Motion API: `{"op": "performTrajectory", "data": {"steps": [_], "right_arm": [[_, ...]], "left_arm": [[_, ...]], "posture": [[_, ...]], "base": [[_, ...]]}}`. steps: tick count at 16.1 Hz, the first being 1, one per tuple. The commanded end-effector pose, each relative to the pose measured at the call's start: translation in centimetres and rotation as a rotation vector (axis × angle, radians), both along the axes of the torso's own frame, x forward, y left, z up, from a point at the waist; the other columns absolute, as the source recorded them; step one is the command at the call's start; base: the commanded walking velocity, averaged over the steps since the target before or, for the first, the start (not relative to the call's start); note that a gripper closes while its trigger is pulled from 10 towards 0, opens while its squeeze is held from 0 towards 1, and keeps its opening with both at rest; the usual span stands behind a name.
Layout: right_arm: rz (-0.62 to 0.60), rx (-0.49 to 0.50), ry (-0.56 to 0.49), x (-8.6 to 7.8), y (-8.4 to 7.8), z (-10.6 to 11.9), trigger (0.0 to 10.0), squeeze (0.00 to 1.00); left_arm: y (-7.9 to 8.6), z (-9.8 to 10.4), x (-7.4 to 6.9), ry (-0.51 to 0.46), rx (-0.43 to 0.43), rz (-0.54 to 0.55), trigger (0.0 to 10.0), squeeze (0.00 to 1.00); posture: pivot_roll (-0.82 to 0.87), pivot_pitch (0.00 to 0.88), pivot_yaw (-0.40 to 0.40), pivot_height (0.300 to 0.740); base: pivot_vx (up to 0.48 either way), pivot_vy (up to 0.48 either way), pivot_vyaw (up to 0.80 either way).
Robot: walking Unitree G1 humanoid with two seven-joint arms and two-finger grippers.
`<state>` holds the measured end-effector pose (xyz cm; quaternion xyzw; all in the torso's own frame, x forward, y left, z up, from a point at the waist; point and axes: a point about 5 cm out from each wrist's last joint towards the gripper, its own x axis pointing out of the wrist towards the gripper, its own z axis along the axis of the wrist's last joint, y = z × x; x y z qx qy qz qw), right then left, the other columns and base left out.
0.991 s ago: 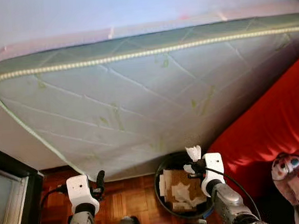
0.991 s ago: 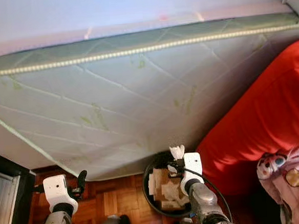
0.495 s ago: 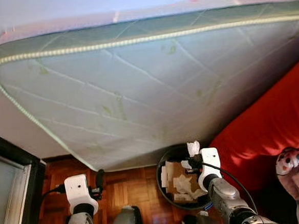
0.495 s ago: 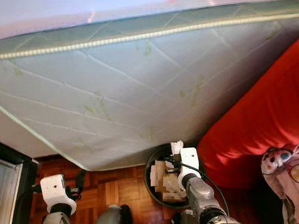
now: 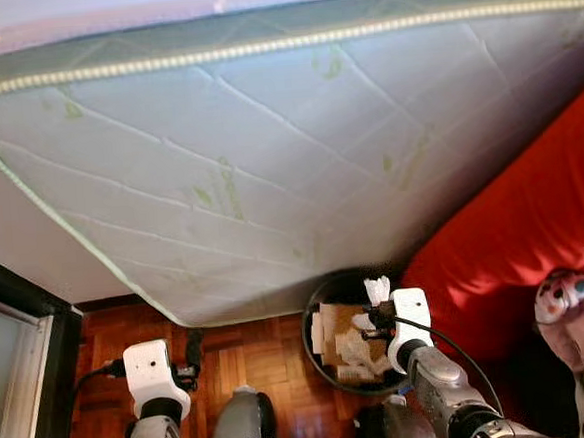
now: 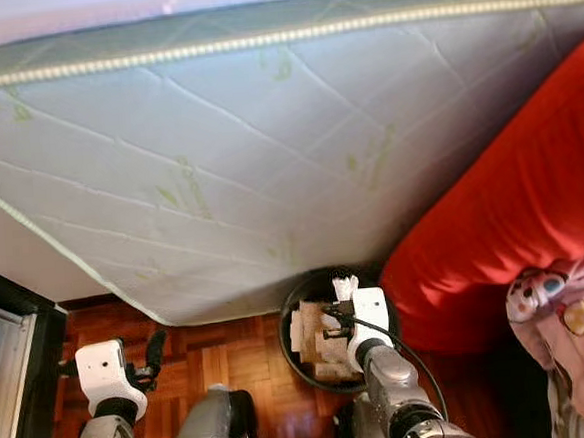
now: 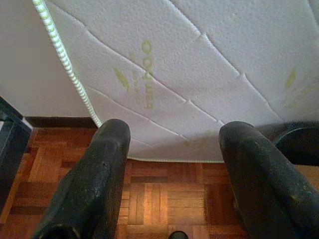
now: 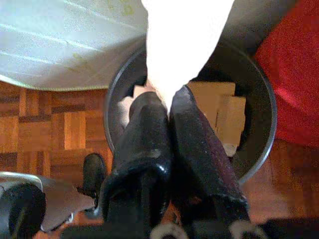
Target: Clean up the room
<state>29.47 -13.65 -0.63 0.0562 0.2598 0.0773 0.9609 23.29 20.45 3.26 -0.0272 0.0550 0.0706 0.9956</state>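
The right tool (image 8: 168, 102) is clenched on a white tissue (image 8: 182, 42), held directly above the black bin (image 8: 259, 94). The bin stands on the wooden floor (image 7: 164, 199) between the leaning mattress (image 5: 267, 151) and red sofa (image 5: 533, 222). The left tool (image 7: 174, 164) is released, holding nothing.

The wooden parquet floor (image 5: 252, 357) carries a round black bin (image 8: 266, 124). A quilted mattress (image 5: 268, 161) stands on it, leaning against the wall.

The mattress (image 5: 267, 151) runs off the frame's top and right edges. The bin's (image 8: 264, 119) far rim hides behind white tissue (image 8: 182, 45). The pink patterned cloth (image 6: 570, 330) is cut at lower right.
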Motion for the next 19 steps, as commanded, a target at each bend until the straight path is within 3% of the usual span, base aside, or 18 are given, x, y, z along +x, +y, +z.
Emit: {"op": "performTrajectory", "data": {"steps": [1, 6, 10, 17, 18, 19], "right_arm": [[0.005, -0.007, 0.012, -0.1, -0.1, -0.2, 10.0, 0.0], [0.059, -0.019, 0.0, 1.1, 1.0, 0.9, 10.0, 0.0], [0.099, -0.09, 0.011, 2.2, 1.7, 1.9, 10.0, 0.0], [0.063, -0.126, 0.08, 1.7, 1.4, 1.2, 10.0, 0.0], [0.076, -0.126, 0.089, 1.5, 1.6, 1.0, 10.0, 0.16], [0.09, -0.137, 0.096, 1.4, 1.7, 0.9, 10.0, 0.16]], "left_arm": [[0.1, -0.4, -0.7, 0.031, -0.005, 0.013, 10.0, 0.0], [0.0, 0.3, -1.4, 0.027, -0.004, 0.017, 10.0, 0.0], [-0.5, 1.7, -2.0, 0.004, -0.013, 0.024, 10.0, 0.0], [-0.9, 3.9, -3.4, -0.015, -0.007, 0.023, 10.0, 0.0], [-0.9, 4.0, -3.5, -0.012, -0.007, 0.024, 10.0, 0.0], [-0.8, 4.1, -3.6, -0.007, -0.006, 0.024, 10.0, 0.0]], "posture": [[0.2, 0.314, -0.001, 0.648], [0.23, 0.357, 0.001, 0.648], [0.27, 0.397, -0.01, 0.648], [0.31, 0.477, -0.001, 0.648], [0.31, 0.482, 0.002, 0.648], [0.31, 0.485, 0.003, 0.648]], "base": [[0.0, 0.0, 0.0], [0.0, 0.0, 0.0], [0.0, 0.0, 0.0], [0.0, 0.0, 0.0], [0.0, 0.0, 0.0], [0.0, 0.0, 0.0]]}}
